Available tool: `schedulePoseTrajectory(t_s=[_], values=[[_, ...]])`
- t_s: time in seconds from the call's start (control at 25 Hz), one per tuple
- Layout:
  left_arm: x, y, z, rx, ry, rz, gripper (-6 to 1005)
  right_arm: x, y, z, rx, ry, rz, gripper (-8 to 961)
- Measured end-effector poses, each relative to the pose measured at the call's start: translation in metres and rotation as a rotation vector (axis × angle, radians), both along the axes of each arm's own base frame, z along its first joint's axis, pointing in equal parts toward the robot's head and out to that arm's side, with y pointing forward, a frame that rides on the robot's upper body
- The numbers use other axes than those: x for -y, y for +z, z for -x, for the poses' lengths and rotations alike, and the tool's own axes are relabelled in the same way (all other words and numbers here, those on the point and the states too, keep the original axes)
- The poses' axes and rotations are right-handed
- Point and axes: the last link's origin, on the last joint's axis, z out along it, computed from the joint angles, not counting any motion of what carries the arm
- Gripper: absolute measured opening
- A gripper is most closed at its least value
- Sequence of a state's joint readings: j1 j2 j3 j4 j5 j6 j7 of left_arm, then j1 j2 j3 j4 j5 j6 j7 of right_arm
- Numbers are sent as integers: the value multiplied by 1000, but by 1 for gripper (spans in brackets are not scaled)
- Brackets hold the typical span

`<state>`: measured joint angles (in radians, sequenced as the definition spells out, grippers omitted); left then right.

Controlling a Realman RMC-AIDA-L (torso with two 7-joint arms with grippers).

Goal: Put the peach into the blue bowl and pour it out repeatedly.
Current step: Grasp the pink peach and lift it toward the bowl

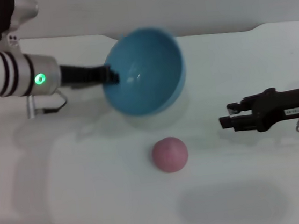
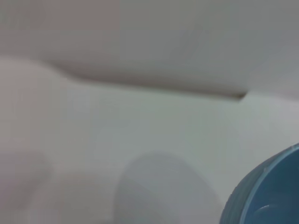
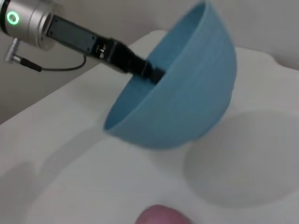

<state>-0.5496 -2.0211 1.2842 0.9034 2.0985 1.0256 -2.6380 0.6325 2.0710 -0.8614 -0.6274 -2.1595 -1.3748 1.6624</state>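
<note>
My left gripper (image 1: 111,75) is shut on the rim of the blue bowl (image 1: 144,72) and holds it tilted on its side above the table, its mouth turned toward me; the bowl is empty. The bowl also shows in the right wrist view (image 3: 180,95) with the left gripper (image 3: 149,72) on its rim, and at a corner of the left wrist view (image 2: 266,196). The pink-red peach (image 1: 170,154) lies on the white table just in front of the bowl; its top shows in the right wrist view (image 3: 161,215). My right gripper (image 1: 224,115) hovers to the right of the peach, apart from it.
The white table (image 1: 95,204) has a far edge against a grey wall (image 1: 180,0). The bowl's round shadow lies on the table beside it.
</note>
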Motion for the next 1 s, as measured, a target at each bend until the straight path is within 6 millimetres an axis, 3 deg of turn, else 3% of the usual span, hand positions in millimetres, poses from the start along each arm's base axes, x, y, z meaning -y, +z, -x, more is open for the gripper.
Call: schedulePoseTrajectory(t_s=[0.2, 0.48, 0.64, 1.0], values=[[10, 12, 5, -108, 44, 96, -2, -2, -17, 13, 33, 44, 57, 495], [13, 36, 5, -136, 56, 65, -2, 2, -56, 38, 31, 173, 88, 487], [13, 38, 4, -153, 54, 68, -2, 1, -80, 51, 75, 222, 65, 480], [11, 41, -3, -164, 33, 92, -2, 6, -108, 55, 159, 249, 39, 464]])
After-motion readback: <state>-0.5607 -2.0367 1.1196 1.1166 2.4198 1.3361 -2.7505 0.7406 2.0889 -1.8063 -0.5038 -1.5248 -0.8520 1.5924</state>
